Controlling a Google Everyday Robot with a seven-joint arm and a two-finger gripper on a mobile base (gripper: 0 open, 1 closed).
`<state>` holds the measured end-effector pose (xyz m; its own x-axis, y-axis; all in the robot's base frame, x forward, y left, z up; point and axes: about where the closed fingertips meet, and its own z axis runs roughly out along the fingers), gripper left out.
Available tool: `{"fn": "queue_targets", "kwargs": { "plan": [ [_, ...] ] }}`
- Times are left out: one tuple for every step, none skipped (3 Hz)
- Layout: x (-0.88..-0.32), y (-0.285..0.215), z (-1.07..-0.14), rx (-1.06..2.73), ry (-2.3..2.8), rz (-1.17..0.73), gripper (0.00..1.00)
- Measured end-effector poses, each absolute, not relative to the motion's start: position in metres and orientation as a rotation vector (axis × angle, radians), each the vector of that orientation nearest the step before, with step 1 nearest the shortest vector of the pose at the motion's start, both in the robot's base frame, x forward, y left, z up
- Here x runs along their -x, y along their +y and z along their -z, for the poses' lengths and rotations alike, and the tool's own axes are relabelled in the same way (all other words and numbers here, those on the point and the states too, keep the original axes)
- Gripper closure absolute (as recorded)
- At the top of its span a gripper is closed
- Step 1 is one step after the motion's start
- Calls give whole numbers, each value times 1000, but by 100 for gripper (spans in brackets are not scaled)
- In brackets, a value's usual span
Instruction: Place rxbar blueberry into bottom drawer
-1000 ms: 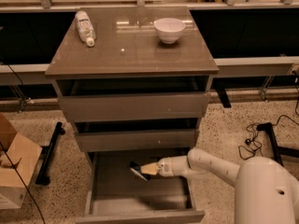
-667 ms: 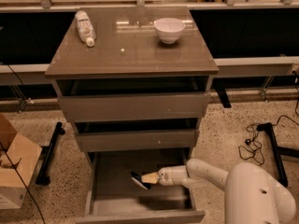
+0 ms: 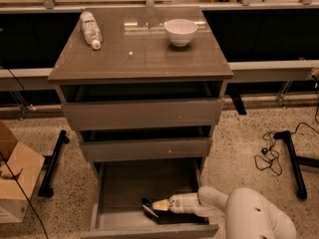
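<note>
Cabinet (image 3: 142, 114) in front of me is grey-brown, with three handleless drawers stacked under a glossy worktop (image 3: 139, 56). The lowest one, the bottom drawer (image 3: 134, 183), is pulled well out; I can see its wide, shallow tray and bare grey floor. The middle drawer (image 3: 147, 149) sits out a little further than the top drawer (image 3: 142, 114).

My white arm (image 3: 212, 205) enters from the lower right and reaches leftward into the bottom drawer, low over its front half. At its end, the two-finger gripper (image 3: 158, 205) points left, with its pale tan fingers (image 3: 160, 204) drawn together on one end of the rxbar blueberry (image 3: 148, 207), a small flat bar in a dark navy-black wrapper. The bar sticks out to the left of the fingertips, tilted, inside the tray near its front wall and roughly at mid-width. I cannot tell whether its lower end touches the drawer floor. A dark shadow lies under the arm on the tray.

On the worktop of the cabinet, a white plastic bottle (image 3: 90, 28) lies on its side at the back left corner, and a round white bowl (image 3: 180, 31) stands upright toward the back right, well apart from it.

On the speckled floor (image 3: 244, 133), a brown cardboard box (image 3: 15, 178) sits at the left edge, and black cables (image 3: 269, 153) curl to the right.
</note>
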<state>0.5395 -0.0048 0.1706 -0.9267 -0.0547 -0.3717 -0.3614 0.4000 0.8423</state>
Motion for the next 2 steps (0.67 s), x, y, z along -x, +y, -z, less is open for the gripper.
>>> {"fn": "queue_targets", "kwargs": {
  "plan": [
    [-543,-17,-150,297,2403,-1487,74],
    [-541,-14,-151,303,2401,-1496,50]
  ]
}}
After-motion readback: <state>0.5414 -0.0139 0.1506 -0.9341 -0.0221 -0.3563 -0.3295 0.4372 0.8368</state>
